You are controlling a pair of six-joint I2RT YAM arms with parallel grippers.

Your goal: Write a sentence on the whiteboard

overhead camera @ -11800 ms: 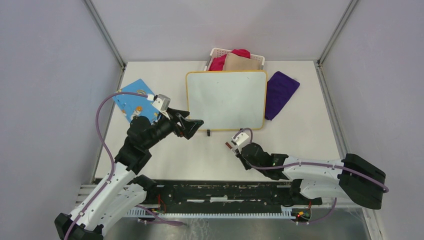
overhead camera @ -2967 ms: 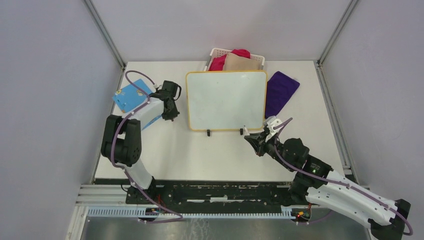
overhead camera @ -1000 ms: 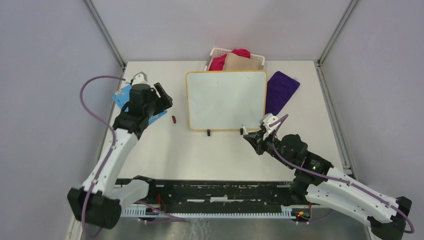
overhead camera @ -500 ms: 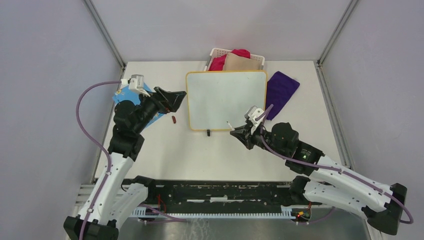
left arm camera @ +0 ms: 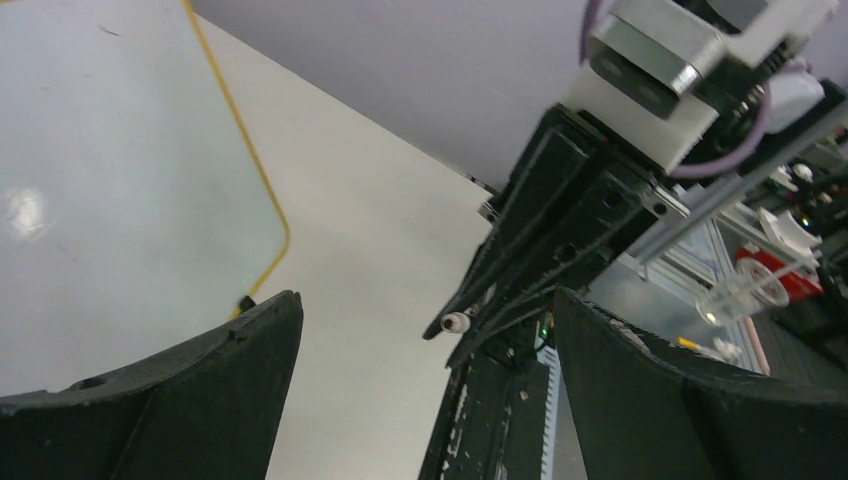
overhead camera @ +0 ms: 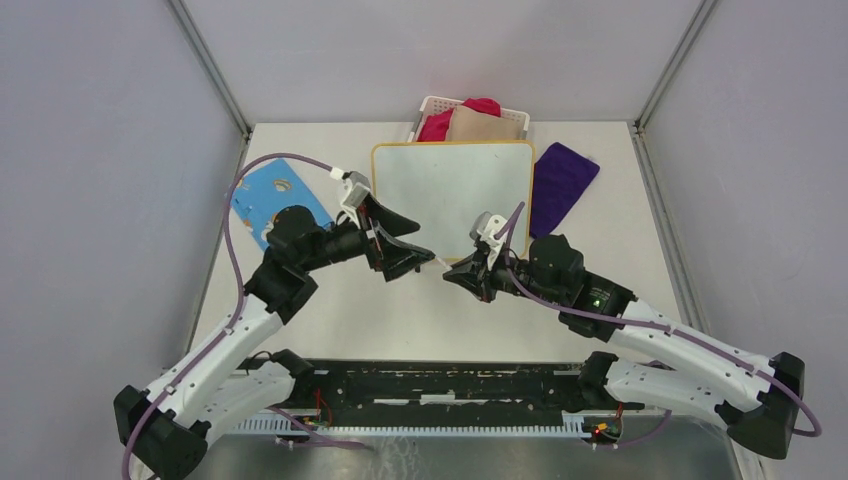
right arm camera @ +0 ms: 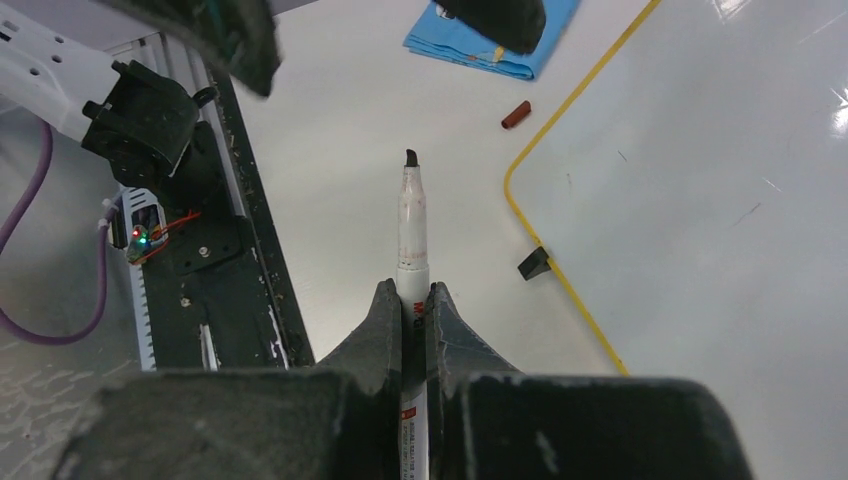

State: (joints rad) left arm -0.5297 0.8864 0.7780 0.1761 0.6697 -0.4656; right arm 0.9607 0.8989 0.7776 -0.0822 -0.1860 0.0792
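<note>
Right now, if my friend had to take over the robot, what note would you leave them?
Left gripper: open, holding nothing, hanging above the table close to the marker's tip.
Right gripper: shut on the marker, its bare tip pointing toward the left gripper.
Whiteboard: lying in the middle of the table, blank, no red words on it.
Cap: on the table beside the whiteboard's left edge.
Done: marker picked up and uncapped.
Left: bring the tip to the whiteboard and write the whole sentence.
</note>
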